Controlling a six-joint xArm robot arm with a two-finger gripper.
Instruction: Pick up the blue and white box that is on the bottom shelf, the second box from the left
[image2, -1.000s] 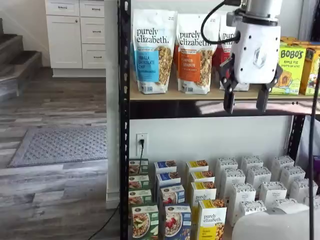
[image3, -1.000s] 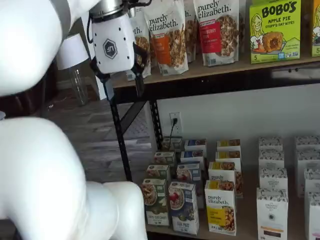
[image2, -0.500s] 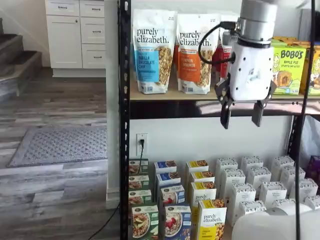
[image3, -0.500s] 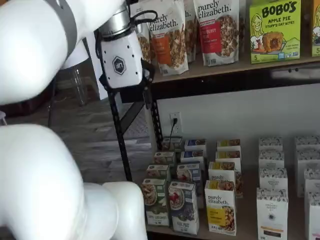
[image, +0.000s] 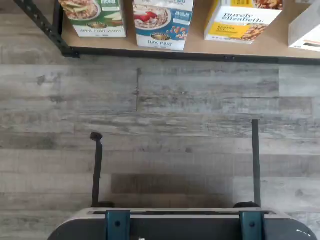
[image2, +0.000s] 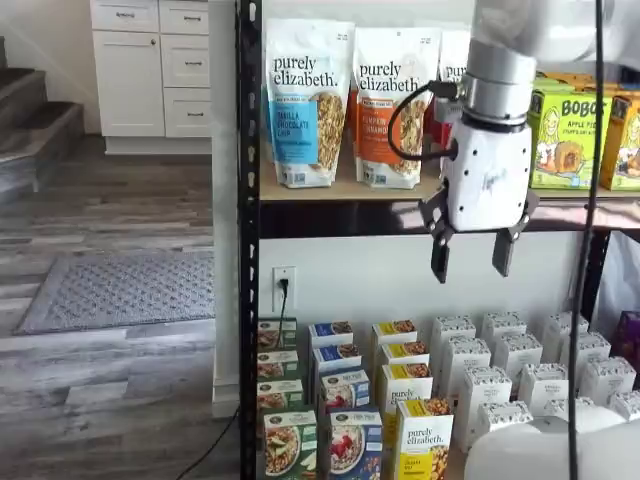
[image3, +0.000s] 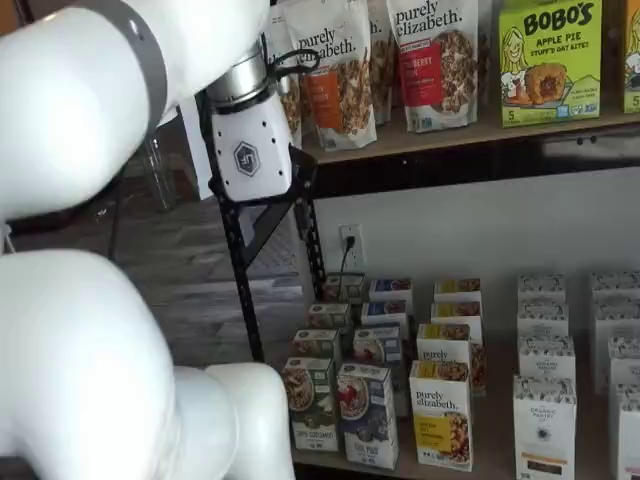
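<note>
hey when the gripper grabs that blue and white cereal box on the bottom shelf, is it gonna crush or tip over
The blue and white box looks like a thin carton, so it would probably dent under a hard squeeze. It stands tall and narrow, so a nudge might tip it. The green carton and yellow carton stand close beside it, leaving the open gripper little room.

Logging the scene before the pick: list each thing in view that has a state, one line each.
end effector: open, empty, hanging above the bottom shelf
blue and white box: upright at the front of its row, untouched
green-and-white carton: upright, on one side of the blue box
yellow-and-white carton: upright, on its other side
bottom shelf: stocked with rows of cartons
</note>
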